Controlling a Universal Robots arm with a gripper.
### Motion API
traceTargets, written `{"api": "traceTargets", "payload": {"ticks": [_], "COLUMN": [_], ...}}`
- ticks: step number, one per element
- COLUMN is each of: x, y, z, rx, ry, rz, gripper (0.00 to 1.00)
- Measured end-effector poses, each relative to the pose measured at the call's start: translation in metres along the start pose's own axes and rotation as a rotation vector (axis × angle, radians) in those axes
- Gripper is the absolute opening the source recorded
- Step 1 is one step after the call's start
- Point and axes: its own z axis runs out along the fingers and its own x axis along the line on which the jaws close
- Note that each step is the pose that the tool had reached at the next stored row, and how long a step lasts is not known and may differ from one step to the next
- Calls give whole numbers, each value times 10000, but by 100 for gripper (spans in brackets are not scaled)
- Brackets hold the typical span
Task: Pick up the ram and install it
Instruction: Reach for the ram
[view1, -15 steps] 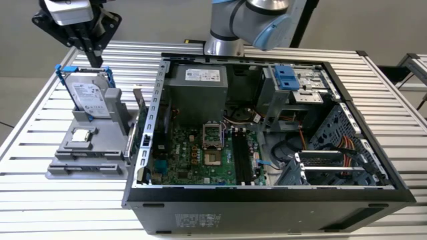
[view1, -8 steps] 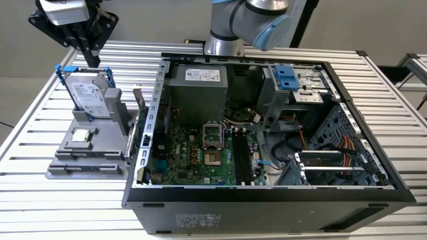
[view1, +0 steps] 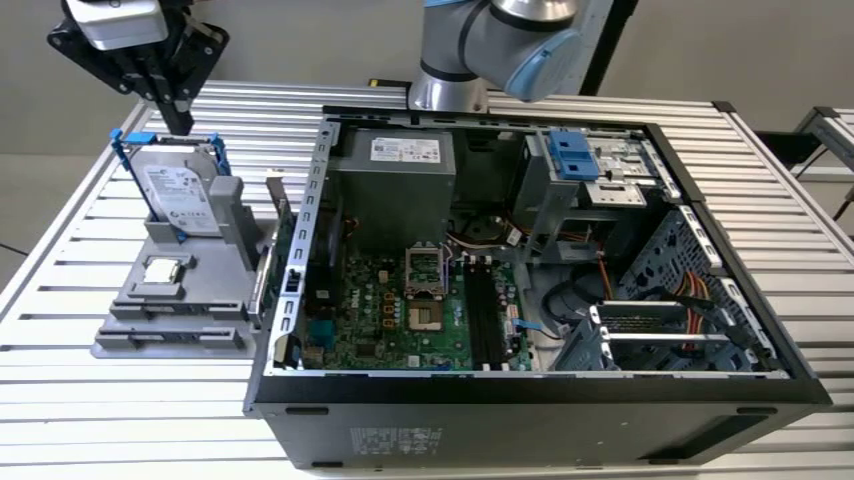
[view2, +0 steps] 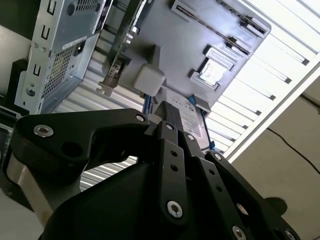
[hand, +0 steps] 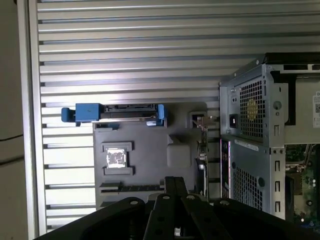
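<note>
My gripper (view1: 178, 122) hangs high over the grey parts holder (view1: 134, 345) at the exterior view's left. Its fingers are pressed together and hold nothing. In both wrist views the black fingers (hand: 174, 181) (view2: 168, 107) point down at the holder. A slim dark strip (hand: 131, 188) stands edge-up in a long slot of the holder and looks like the ram; my fingers hide one end of it. The open computer case (view1: 534, 390) lies beside the holder, with the black motherboard slots (view1: 483, 312) showing inside it.
A silver hard drive in a blue frame (view1: 180, 195) stands upright on the holder, right below my gripper. A small square silver chip (view1: 162, 268) lies in front of it. A thin card (view1: 276, 205) stands between holder and case. The slatted table (view1: 80, 420) surrounds everything.
</note>
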Motion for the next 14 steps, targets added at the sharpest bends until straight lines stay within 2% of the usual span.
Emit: {"api": "traceTargets", "payload": {"ticks": [14], "x": [148], "y": [-8], "z": [-3], "rx": [0], "ry": [2], "rz": [-30], "gripper": [0]}}
